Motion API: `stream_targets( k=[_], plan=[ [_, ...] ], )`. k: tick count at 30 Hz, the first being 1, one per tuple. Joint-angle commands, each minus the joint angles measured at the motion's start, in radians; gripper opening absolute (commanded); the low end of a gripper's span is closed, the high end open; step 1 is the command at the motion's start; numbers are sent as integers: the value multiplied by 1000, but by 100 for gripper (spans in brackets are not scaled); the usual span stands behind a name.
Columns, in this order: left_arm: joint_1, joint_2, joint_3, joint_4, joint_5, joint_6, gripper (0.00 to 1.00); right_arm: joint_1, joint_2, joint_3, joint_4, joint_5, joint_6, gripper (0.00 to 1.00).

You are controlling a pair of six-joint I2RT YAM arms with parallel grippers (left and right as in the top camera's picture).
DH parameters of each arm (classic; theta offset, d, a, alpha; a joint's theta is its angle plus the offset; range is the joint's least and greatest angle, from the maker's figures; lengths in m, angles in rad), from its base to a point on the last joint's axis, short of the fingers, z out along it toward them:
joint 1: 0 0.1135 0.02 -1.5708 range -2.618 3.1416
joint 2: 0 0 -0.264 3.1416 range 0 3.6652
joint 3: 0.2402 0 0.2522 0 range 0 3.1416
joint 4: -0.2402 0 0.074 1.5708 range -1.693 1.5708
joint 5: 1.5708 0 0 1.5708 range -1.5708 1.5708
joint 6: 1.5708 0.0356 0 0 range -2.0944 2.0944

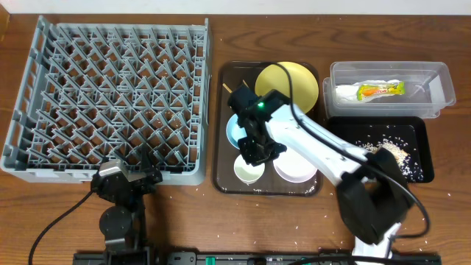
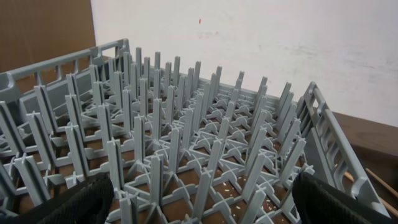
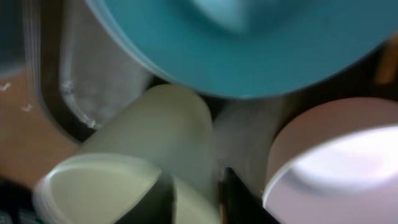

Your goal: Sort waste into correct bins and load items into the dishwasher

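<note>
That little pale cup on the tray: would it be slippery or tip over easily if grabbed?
Probably slippery: the cup looks smooth and slightly glossy. It seems small and light, likely plastic, so a sideways nudge might slide or tip it rather than meet resistance. The blue bowl and white bowl crowd it closely, which may keep it from toppling far.

**Brown wood table, plain white wall**

The table (image 1: 449, 221) is dark brown wood with long visible grain and a slight sheen. Past its far edge stands a plain matte white wall (image 2: 280, 50), with one tiny red speck (image 2: 200, 20) high up. At upper left in the left wrist view, a flat brown panel (image 2: 43, 28), possibly cardboard, covers part of the wall. The light is even and soft, and shadows are faint.
</note>
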Motion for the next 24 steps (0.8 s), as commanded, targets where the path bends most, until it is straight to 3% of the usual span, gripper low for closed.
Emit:
stream_targets(
  k=[1, 10, 20, 24],
  plan=[
    [3, -6, -20, -38, -9, 11, 93, 8, 42, -7, -1, 3, 3, 4],
    [3, -6, -20, -38, -9, 11, 93, -31, -38, 37, -37, 5, -19, 1],
    [3, -6, -20, -38, -5, 10, 93, -246, -212, 54, 40, -48, -62, 1],
    [3, 0, -20, -13, 106, 10, 93, -310, -219, 54, 71, -95, -92, 1]
  ],
)
